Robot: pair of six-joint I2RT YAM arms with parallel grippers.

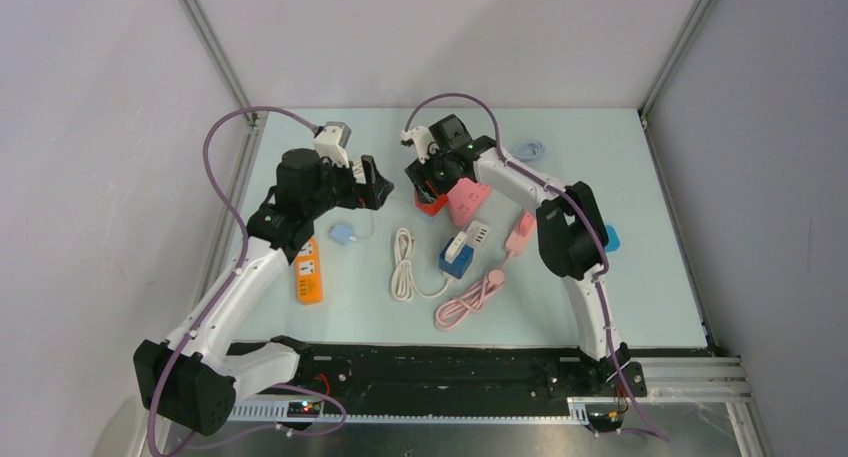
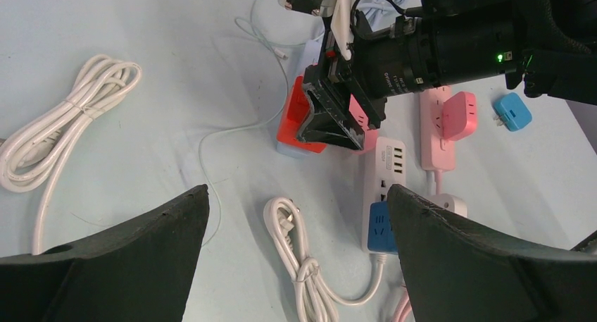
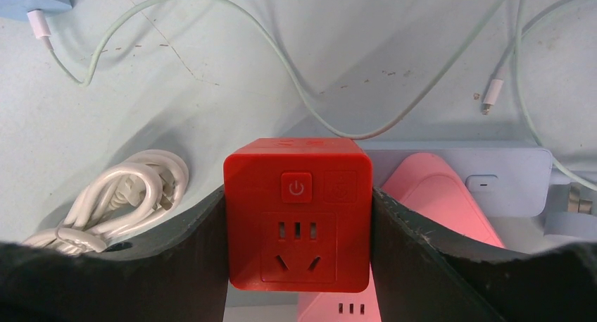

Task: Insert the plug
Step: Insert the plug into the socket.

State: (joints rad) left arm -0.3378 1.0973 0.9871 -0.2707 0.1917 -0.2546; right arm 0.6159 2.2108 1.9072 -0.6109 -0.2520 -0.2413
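Observation:
My right gripper [image 3: 298, 216] is shut on a red cube plug adapter [image 3: 298, 195], one finger on each side, its socket face and power button towards the camera. The cube is over a pale blue power strip [image 3: 457, 172]; I cannot tell whether its prongs are in. In the top view the right gripper [image 1: 428, 187] holds the red cube [image 1: 432, 205] at the table's middle back. The left wrist view shows the cube [image 2: 294, 118] too. My left gripper [image 1: 378, 191] is open and empty just left of it, and hovers over the table [image 2: 297, 195].
A pink triangular power strip lies right of the red cube. A white power strip with a blue plug [image 1: 460, 253], a coiled white cable [image 1: 403, 267], a pink strip [image 1: 520, 232] with its cable, an orange strip [image 1: 308, 269] and a small blue adapter [image 1: 345, 234] lie nearer.

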